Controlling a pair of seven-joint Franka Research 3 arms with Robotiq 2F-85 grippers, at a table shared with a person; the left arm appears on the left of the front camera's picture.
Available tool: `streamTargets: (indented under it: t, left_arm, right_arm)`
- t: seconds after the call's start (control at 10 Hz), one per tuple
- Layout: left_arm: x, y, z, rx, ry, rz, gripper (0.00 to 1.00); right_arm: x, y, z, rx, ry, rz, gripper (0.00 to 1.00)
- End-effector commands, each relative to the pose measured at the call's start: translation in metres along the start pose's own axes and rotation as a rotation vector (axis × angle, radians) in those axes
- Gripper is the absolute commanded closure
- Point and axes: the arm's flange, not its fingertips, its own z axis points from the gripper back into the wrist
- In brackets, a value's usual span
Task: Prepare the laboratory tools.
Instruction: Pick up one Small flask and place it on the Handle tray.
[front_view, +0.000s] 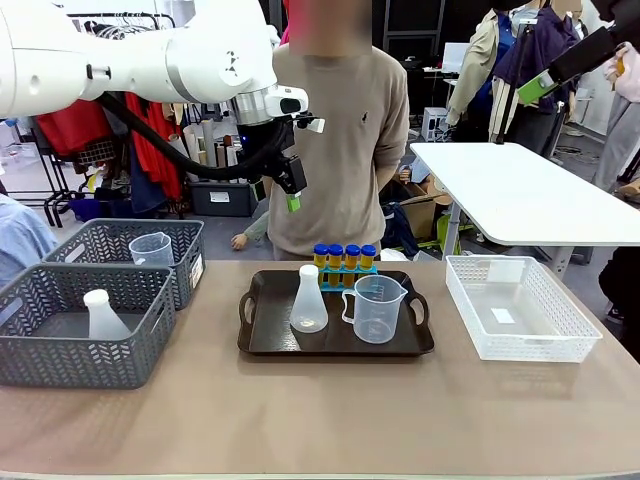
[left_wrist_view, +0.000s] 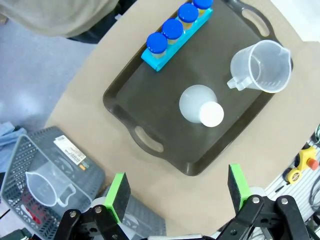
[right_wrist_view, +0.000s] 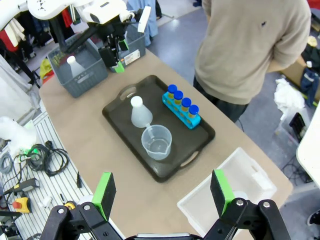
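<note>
A black tray (front_view: 265, 345) at the table's middle carries a translucent conical flask (front_view: 308, 300), a clear handled beaker (front_view: 378, 308) and a blue rack of blue-capped amber tubes (front_view: 345, 264). My left gripper (front_view: 276, 195) hangs open, high over the table behind the tray's left end. From its wrist I look down on the flask (left_wrist_view: 201, 106), beaker (left_wrist_view: 262, 67) and rack (left_wrist_view: 175, 32), with nothing between the green pads (left_wrist_view: 119, 196). My right gripper (right_wrist_view: 162, 192) is open and empty, raised far above the tray (right_wrist_view: 120, 117); it also appears at the upper right (front_view: 535, 90).
Two grey mesh baskets stand at the left; the near one (front_view: 70, 350) holds a second flask (front_view: 100, 315), the far one (front_view: 190, 245) a second beaker (front_view: 150, 248). A white mesh basket (front_view: 515, 305) sits right of the tray. A person stands behind the table.
</note>
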Motion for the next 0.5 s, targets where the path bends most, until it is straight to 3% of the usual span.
streamTargets:
  t: [0.0, 0.1, 0.4]
  left_arm:
    - [-0.002, 0.002, 0.001, -0.001, 0.0, 0.005, 0.0]
    - [0.0, 0.0, 0.0, 0.0, 0.0, 0.0, 0.0]
    - [-0.018, 0.006, 0.057, 0.018, -0.127, 0.021, 0.0]
  right_arm:
    - [0.0, 0.001, 0.002, 0.005, -0.004, 0.006, 0.0]
    - [0.0, 0.001, 0.002, 0.005, -0.004, 0.006, 0.0]
    - [0.0, 0.001, 0.002, 0.005, -0.004, 0.006, 0.0]
